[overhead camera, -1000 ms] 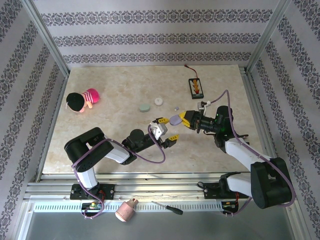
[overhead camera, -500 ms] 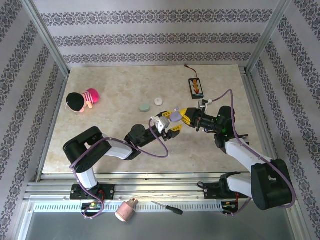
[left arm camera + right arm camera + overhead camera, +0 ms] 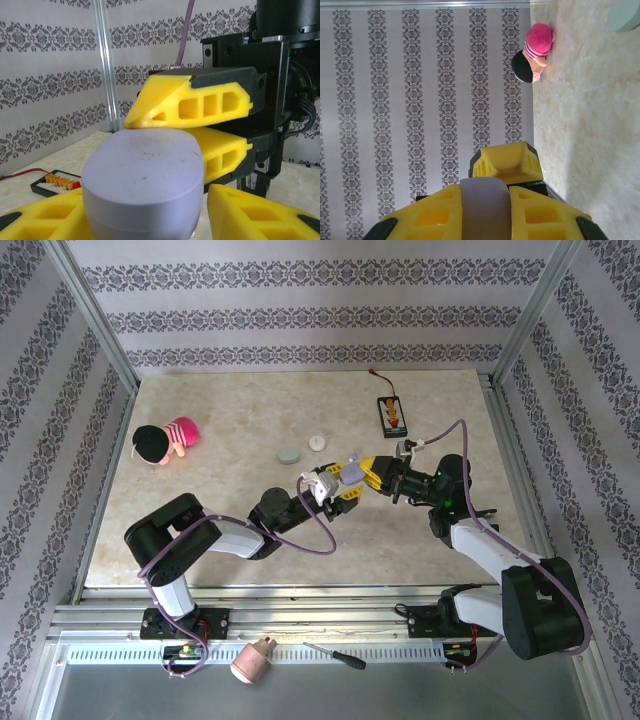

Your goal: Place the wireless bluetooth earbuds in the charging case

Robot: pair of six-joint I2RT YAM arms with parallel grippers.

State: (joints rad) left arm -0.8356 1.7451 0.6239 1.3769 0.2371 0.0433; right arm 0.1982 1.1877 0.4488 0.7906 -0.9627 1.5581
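A lavender charging case [image 3: 350, 473], lid closed, hangs above the middle of the table, and my right gripper [image 3: 360, 473] is shut on it. In the right wrist view the case [image 3: 485, 210] sits between both yellow fingers [image 3: 432, 220]. My left gripper [image 3: 336, 486] meets it from the left. In the left wrist view the case [image 3: 145, 185] lies between the left fingers [image 3: 260, 212], with a thin gap on the right side, so those jaws are open. A tiny lavender-grey earbud [image 3: 352, 458] lies on the table just behind the grippers.
A pale green case [image 3: 289, 455] and a white round piece [image 3: 317, 441] lie behind the grippers. A black connector board [image 3: 392, 413] sits at the back right, a plush doll [image 3: 165, 440] at the left. A pink object [image 3: 253, 660] and a screwdriver [image 3: 335, 655] lie off the table's front.
My left gripper has swung up and right to the case and its jaws have narrowed around it. My right gripper has lifted the case slightly.
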